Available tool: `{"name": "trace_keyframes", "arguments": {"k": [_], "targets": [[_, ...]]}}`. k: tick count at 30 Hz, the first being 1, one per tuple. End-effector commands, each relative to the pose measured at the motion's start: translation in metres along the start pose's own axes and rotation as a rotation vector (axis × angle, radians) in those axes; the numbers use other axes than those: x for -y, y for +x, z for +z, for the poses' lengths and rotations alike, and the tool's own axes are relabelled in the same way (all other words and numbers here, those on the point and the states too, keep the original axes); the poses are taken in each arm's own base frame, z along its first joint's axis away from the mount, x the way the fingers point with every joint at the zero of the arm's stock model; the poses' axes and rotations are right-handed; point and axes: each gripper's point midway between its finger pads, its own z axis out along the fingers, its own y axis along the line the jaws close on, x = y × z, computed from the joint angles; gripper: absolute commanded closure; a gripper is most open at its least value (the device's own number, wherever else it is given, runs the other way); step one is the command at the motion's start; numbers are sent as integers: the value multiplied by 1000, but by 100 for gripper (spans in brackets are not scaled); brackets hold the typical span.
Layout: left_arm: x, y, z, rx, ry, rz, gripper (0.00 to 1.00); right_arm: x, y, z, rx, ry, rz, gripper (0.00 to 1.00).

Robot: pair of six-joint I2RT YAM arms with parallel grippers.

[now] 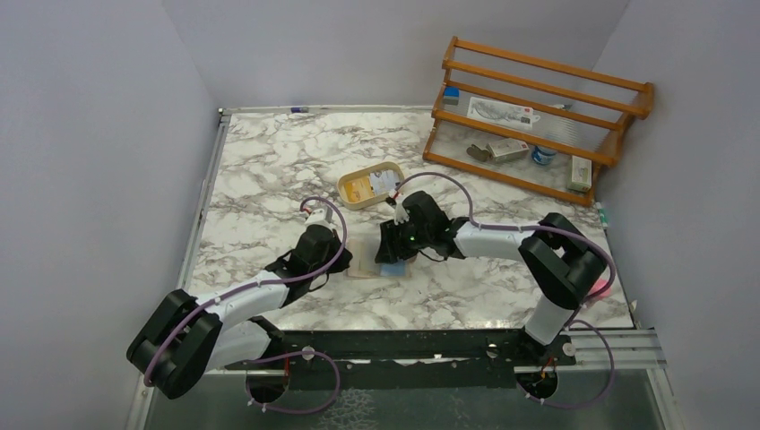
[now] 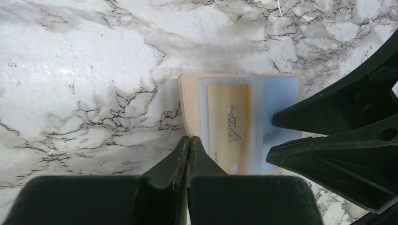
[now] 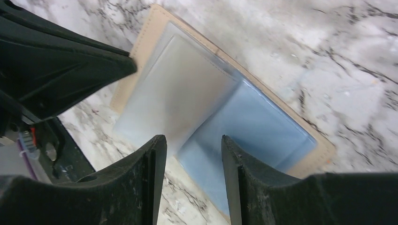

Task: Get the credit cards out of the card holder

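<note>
We judge extraction in hand: left gripper point(image 2: 188, 154) (jaws shut) pins the card holder point(image 2: 187, 108); right gripper point(image 3: 193, 152), half-open astride a blue card point(image 3: 253, 126), must close.

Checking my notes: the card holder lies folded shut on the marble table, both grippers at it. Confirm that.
Wrong: the card holder lies open, pockets up, as the right wrist view shows. It is on the marble table, left gripper and right gripper at it.
</note>
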Motion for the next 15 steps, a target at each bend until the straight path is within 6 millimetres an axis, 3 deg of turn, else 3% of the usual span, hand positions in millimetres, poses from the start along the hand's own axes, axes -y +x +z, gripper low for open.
{"name": "trace_keyframes", "arguments": {"k": [1,7,12,15], "targets": [[2,-11,-1,47,1,3,100,26,5,-19,-25,167,-68,48],[2,-10,-1,46,3,-1,100,47,-13,-38,15,344,-98,46],[1,-9,-1,42,-1,0,100,18,-41,-47,104,250,-121,44],[1,-8,0,40,3,-2,100,8,-53,-41,112,285,-163,43]]}}
